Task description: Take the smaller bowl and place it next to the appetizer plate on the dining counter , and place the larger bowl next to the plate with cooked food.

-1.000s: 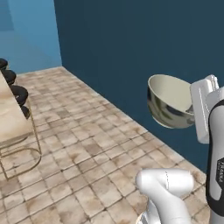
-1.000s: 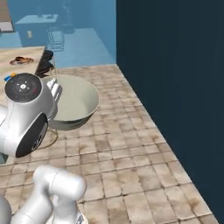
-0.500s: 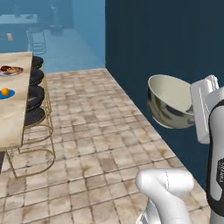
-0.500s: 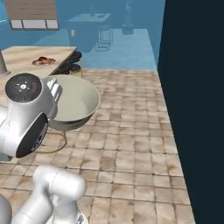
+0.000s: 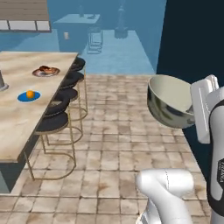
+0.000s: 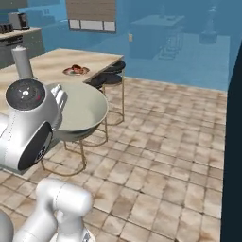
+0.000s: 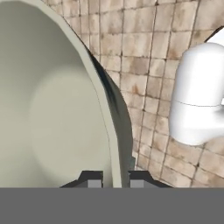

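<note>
My gripper (image 7: pixel 114 180) is shut on the rim of the larger bowl (image 7: pixel 52 109), one fingertip inside and one outside. The bowl (image 5: pixel 168 103) is cream inside and dark and glossy outside, and it hangs tilted above the tiled floor, right of the dining counter (image 5: pixel 17 118). On that counter lie the blue appetizer plate (image 5: pixel 22 97) with an orange ball and, farther back, the plate with cooked food (image 5: pixel 46 71). The right base view has the bowl (image 6: pixel 80 111) in front of the counter (image 6: pixel 47 64) and the food plate (image 6: pixel 75 71). The smaller bowl is out of view.
Several black stools with gold legs (image 5: pixel 65 94) line the counter's near side. A dark blue wall (image 5: pixel 192 39) stands close on the right. A grey cylinder (image 6: pixel 21 61) stands on the counter. Tiled floor (image 5: pixel 118 131) lies open between the stools and the wall.
The whole picture has swung as the base turned, so the counter and both plates now sit nearer the middle. The bowl stays held the same way in my gripper.
</note>
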### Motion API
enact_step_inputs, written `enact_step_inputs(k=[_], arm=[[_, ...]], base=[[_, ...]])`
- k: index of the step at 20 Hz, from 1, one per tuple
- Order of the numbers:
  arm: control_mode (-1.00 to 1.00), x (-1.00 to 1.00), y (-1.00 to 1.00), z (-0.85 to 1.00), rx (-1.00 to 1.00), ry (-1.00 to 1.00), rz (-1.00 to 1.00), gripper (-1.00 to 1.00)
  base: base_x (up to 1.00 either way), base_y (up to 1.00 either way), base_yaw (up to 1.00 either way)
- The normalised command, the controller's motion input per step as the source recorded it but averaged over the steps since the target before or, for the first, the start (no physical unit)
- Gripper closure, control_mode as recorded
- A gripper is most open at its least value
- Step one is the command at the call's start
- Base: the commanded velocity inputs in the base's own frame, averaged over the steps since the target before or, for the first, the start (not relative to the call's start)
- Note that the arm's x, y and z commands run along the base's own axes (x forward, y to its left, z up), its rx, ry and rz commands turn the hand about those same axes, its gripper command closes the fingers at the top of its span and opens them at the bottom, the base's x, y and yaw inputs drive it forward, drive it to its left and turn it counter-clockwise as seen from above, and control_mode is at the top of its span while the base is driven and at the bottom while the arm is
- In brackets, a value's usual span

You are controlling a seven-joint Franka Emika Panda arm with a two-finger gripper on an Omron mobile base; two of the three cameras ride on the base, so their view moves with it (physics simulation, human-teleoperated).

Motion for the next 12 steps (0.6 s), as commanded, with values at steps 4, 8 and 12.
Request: enact_step_inputs(k=[4, 8, 12], arm=[[1.0, 0.0, 0.0, 0.0, 0.0, 0.0, 0.0, 1.0], [1.0, 0.0, 0.0, 0.0, 0.0, 0.0, 0.0, 1.0], [1.0, 0.0, 0.0, 0.0, 0.0, 0.0, 0.0, 1.0]], base=[[1.0, -0.83, 0.47], [1.0, -0.85, 0.47], [1.0, -0.93, 0.47]])
